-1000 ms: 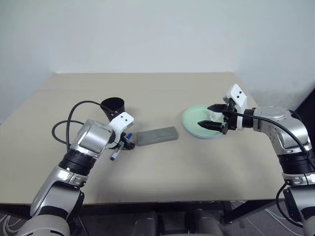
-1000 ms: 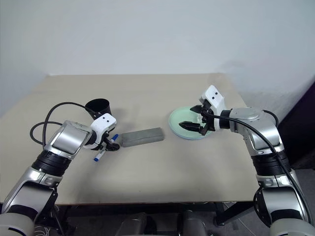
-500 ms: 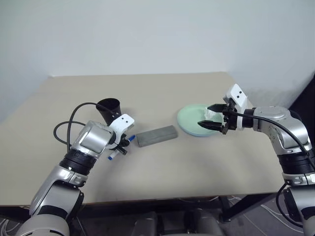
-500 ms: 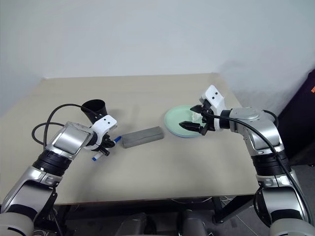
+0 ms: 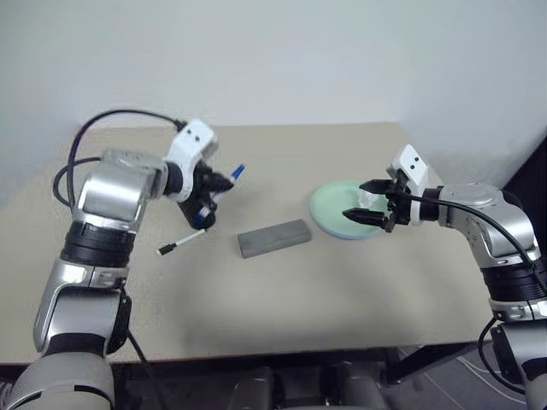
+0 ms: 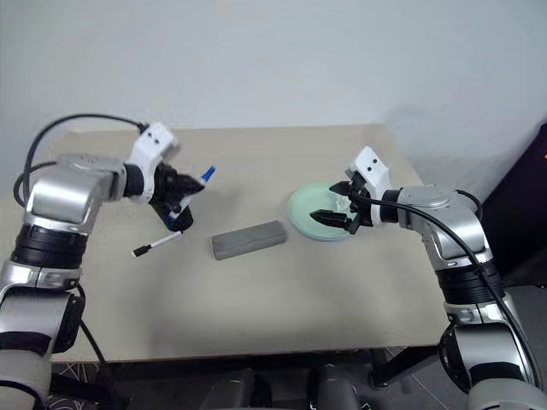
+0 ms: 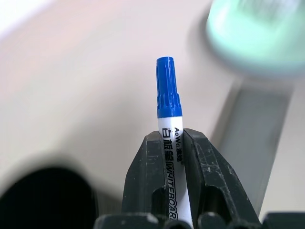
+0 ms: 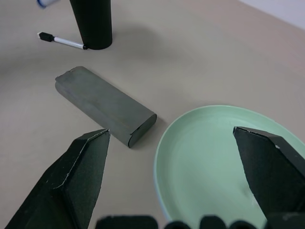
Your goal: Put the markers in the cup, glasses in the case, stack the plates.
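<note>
The left gripper (image 7: 172, 157) is clamped on the blue marker (image 7: 167, 112), with the blue cap sticking out past the fingertips. In the head views this gripper (image 5: 215, 186) is raised above the table (image 5: 282, 342), to the left of the case (image 5: 273, 238) and higher than it. The cup (image 8: 92, 22) stands upright on the table, left of the case and a little farther back; in the head views it is mostly hidden behind the left gripper. The black-cap marker (image 5: 180, 243) lies flat on the table, left of the case, its white end touching the foot of the cup as the right wrist view shows.

The case is closed and lies near the middle of the table. To its right, just beside it, is the green plate (image 8: 214, 157). The right gripper (image 5: 366, 201) hovers over the near edge of this plate with its fingers (image 8: 83, 176) wide apart, holding nothing. A small white thing on the plate sits behind the fingers; I cannot tell what it is
</note>
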